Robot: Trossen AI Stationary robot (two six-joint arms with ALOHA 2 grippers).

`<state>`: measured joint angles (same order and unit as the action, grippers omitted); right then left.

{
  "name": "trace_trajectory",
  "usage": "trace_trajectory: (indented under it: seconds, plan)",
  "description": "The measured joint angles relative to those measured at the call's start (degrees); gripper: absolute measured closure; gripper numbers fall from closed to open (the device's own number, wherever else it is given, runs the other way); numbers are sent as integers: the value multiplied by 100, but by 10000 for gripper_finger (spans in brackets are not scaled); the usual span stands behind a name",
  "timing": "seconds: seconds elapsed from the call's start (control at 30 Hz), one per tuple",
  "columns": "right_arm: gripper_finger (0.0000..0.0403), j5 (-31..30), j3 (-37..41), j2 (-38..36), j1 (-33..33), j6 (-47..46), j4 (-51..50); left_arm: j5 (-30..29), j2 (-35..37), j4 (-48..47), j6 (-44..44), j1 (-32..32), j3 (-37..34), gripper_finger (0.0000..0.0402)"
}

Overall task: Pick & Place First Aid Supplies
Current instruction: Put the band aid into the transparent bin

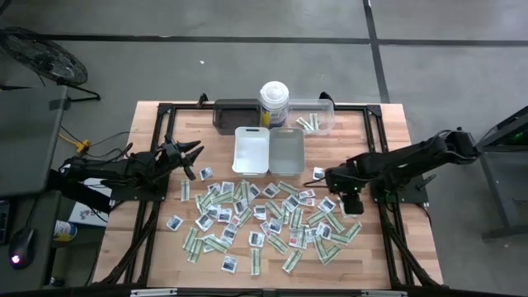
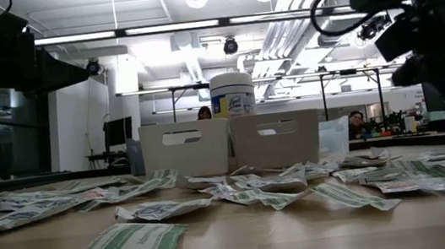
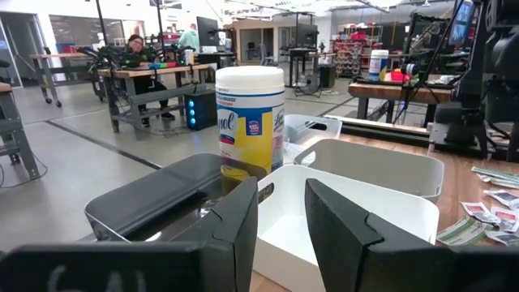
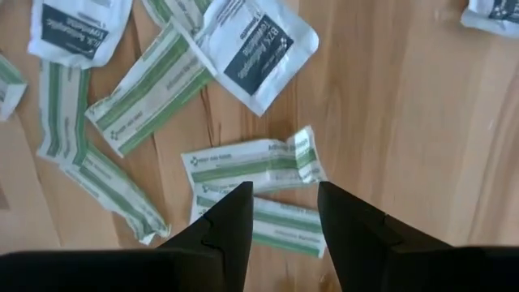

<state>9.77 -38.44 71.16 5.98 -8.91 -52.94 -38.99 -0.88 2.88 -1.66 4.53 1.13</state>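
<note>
Open right gripper (image 4: 282, 212) hovers above 2 green-striped strips (image 4: 253, 162).

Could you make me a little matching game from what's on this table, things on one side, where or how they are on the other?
Things:
1. round canister
2. dark tray
3. white tray
4. right tool

Places or states:
A. at the table's far edge, on the left arm's side of the canister
B. open, above green-striped strips on the wood
C. side by side with the grey tray, empty
D. upright between the dark tray and the clear tray

Pairs: 1-D, 2-A, 3-C, 4-B
</note>
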Motion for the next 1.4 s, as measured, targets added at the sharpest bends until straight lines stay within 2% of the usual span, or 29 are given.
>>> trace_trajectory:
  seconds: [0.57,0.8,0.93,1.17,1.4]
  plan:
    - [269,-41,-4,1144,-2,-9,135,1,0,-1,-1,-1,-2,300]
    - [273,-329,-24,1531,-2,-130,326,-1,0,1,1,1,-2,300]
    - [301,-290,-44,1763,-4,-46,411,-1,0,-1,1,1,0,300]
    - [392,-289,-253,1698,-2,-157,418,-1,0,1,0,1,-1,300]
    - [398,-293,-495,1190,-35,-977,297,-1,1,-1,0,0,0,300]
